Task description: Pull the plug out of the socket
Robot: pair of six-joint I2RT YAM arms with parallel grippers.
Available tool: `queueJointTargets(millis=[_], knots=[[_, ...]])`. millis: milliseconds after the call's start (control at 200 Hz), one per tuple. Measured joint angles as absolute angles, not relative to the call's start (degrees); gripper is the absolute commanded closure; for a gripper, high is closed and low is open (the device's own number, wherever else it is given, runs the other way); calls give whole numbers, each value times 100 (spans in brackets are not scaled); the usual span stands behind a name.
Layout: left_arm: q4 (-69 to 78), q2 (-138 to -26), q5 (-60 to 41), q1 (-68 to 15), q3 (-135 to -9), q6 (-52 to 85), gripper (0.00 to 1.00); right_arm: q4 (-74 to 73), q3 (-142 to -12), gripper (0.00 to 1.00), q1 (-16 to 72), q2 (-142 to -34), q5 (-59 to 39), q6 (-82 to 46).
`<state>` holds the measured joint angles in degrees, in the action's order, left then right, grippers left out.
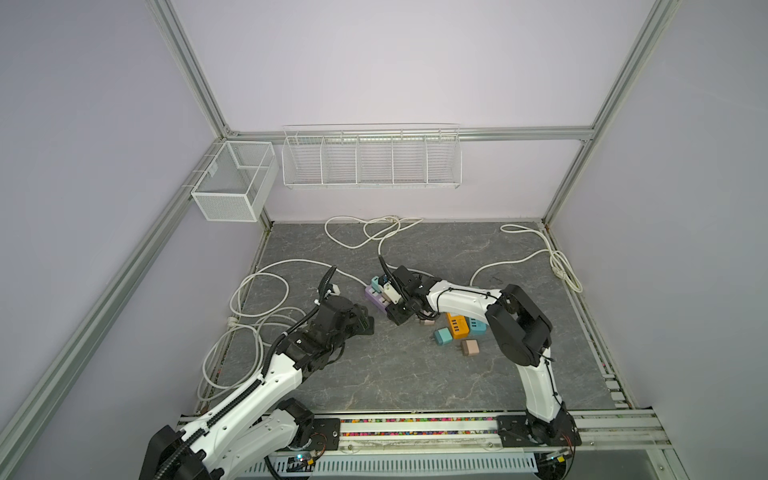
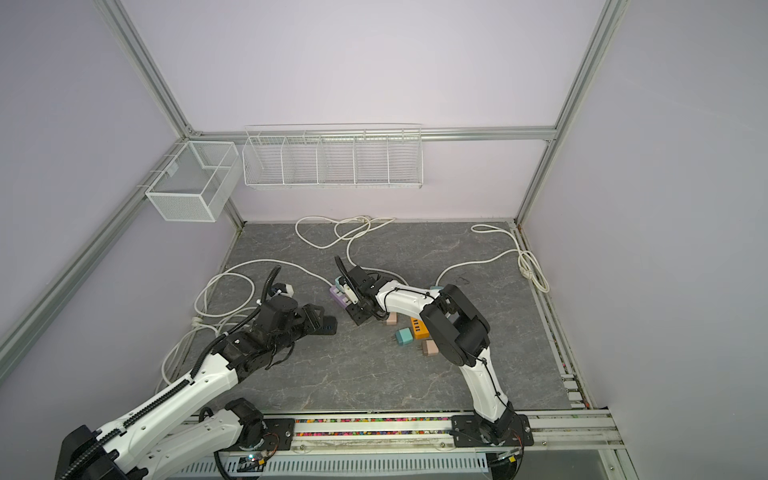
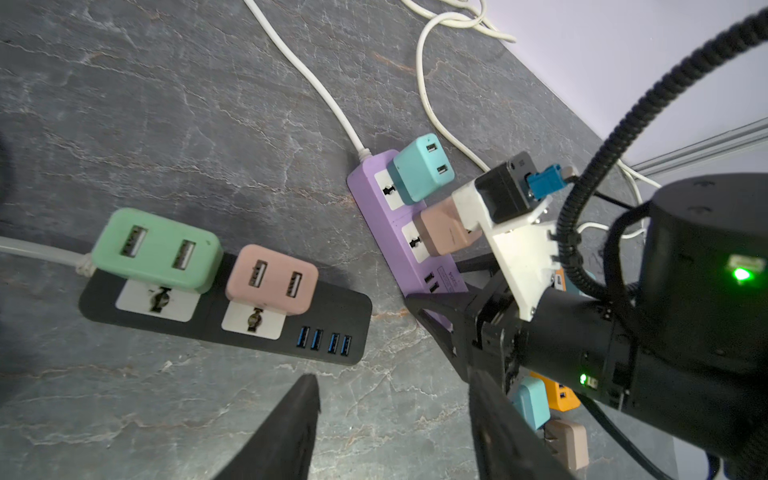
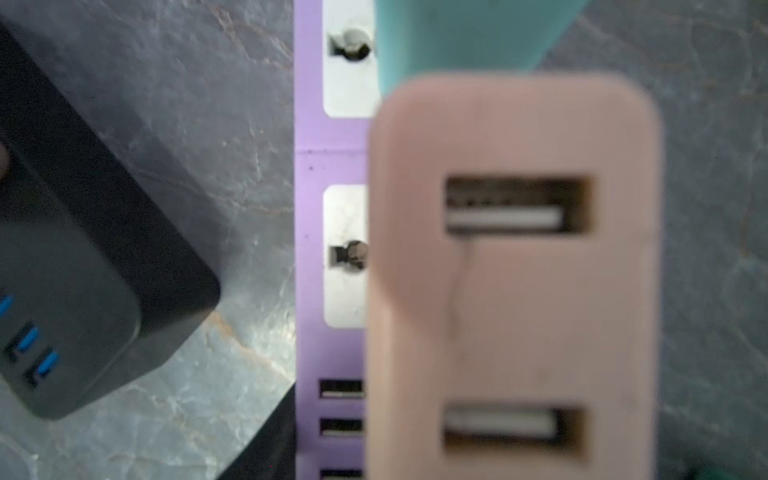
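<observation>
Purple plastic marks the power strip (image 3: 399, 216) lying on the grey stone-patterned table (image 1: 395, 374), with 2 plugs seated in its sockets: a teal plug (image 3: 422, 166) at the cord end and a beige plug (image 3: 444, 232) next to it. The right gripper (image 1: 390, 305) sits over the beige plug, which fills the right wrist view. 1 dark finger (image 4: 266, 449) shows beside the strip, but whether the jaws have clamped the plug I cannot tell. The left gripper (image 3: 392, 386) hovers with its jaws apart and nothing between them, by the USB end of a black power strip (image 3: 332, 303) carrying a green plug (image 3: 156, 249) and a pink plug (image 3: 272, 278). Loose plugs, a teal one (image 1: 457, 326) among them, lie beside the right arm.
</observation>
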<state>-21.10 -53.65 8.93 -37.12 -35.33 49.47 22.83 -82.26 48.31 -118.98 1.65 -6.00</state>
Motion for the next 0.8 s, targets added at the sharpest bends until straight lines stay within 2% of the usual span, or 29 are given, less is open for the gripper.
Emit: queueJointTargets(millis=[120,220,480,635,800], knots=[[-1916,-5496,714,-3712,-3522,5011,40,2263,-7738,59,4925,-11552,388,-902],[-1813,-5621,591,-3712,-3522,5050,34,2237,-7332,59,5019,-11240,580,-1184],[-1638,-5798,368,-3712,-3522,5072,33,2235,-6685,59,5402,-10750,950,-1765],[-1601,-5833,290,-3712,-3522,5072,33,2152,-6545,56,5592,-10704,1103,-2049],[-1557,-5867,246,-3712,-3522,5072,33,2134,-6523,44,5603,-10691,1118,-2145]])
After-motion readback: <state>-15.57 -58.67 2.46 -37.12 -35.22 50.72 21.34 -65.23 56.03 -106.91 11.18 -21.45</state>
